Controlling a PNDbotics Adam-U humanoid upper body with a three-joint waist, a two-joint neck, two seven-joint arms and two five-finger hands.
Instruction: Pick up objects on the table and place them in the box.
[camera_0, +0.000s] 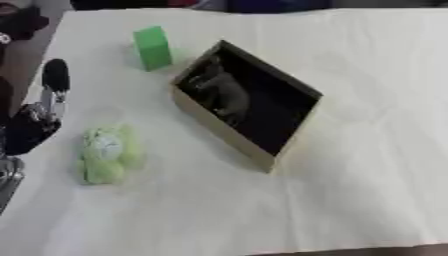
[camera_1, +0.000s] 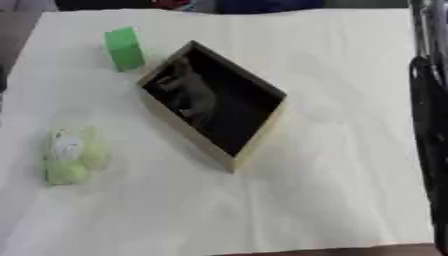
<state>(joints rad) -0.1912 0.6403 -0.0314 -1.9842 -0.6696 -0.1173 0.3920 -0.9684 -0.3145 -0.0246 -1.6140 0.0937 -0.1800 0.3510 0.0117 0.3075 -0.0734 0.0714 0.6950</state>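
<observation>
Cream tablecloth (camera_0: 350, 210) under box (camera_0: 302, 120), green block (camera_0: 152, 47).

Both views are soft and blurred throughout, with no crisp edge anywhere. Even, diffuse light falls on the pale desk (camera_0: 350, 200), which reads bright and slightly washed out, without glare. The box (camera_0: 246, 102) has a dark interior where detail is lost, and casts only a faint shadow just beside its near wall. The green block (camera_0: 152, 47) beyond the box throws a weak shadow.
</observation>
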